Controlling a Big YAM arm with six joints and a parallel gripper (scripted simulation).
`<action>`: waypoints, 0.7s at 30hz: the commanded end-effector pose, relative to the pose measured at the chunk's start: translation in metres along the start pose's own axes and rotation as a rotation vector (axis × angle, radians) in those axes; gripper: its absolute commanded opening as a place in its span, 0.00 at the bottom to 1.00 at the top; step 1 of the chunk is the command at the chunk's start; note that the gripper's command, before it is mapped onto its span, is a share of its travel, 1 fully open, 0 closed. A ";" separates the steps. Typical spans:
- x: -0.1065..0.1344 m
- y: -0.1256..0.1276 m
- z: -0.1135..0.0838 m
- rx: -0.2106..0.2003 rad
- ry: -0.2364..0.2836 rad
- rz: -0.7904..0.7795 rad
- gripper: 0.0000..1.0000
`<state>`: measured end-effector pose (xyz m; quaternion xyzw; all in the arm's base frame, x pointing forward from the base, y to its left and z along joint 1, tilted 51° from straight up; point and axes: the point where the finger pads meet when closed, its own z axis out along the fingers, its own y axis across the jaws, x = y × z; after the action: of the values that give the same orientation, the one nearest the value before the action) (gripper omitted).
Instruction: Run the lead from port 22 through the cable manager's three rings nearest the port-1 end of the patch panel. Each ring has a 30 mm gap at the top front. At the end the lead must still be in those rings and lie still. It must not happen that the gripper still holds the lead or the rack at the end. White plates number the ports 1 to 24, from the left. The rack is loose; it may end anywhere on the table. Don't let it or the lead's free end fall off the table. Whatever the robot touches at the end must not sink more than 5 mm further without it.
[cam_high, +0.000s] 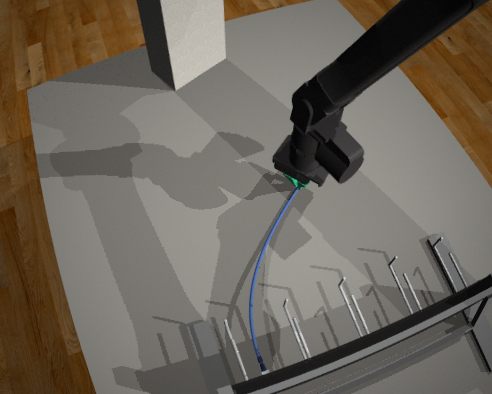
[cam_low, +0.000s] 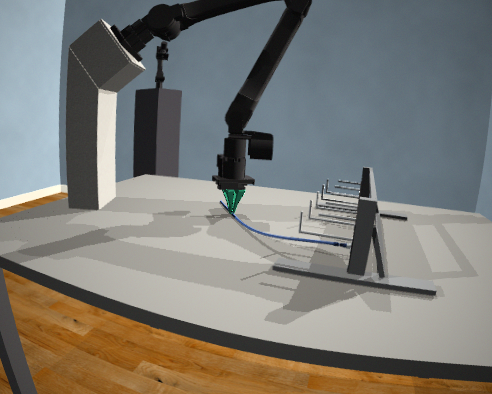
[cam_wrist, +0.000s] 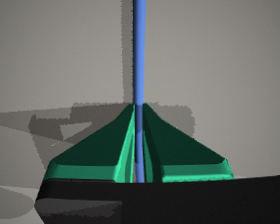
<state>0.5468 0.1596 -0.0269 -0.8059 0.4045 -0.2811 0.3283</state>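
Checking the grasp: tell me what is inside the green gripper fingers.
The thin blue lead runs between the green fingers of the gripper, pinched near its free end. The lead's very tip sticks out just past the green fingers.

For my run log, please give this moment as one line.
green-fingered gripper: shut on thin blue lead near free end | lead: plugged into black patch panel, outside wire rings | threading: not begun

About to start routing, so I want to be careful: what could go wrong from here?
The hand pinches the blue lead just short of its free tip, so it may slip out under pull. The lead stays plugged into the loose rack; dragging could shift it. None of the rings holds the lead yet.
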 end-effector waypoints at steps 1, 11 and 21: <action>-0.006 0.003 0.003 -0.004 -0.006 0.003 0.00; -0.006 0.003 0.002 -0.003 -0.006 0.002 0.00; -0.005 0.003 -0.013 -0.003 -0.004 0.003 0.00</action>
<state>0.5448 0.1590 -0.0283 -0.8066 0.4050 -0.2798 0.3272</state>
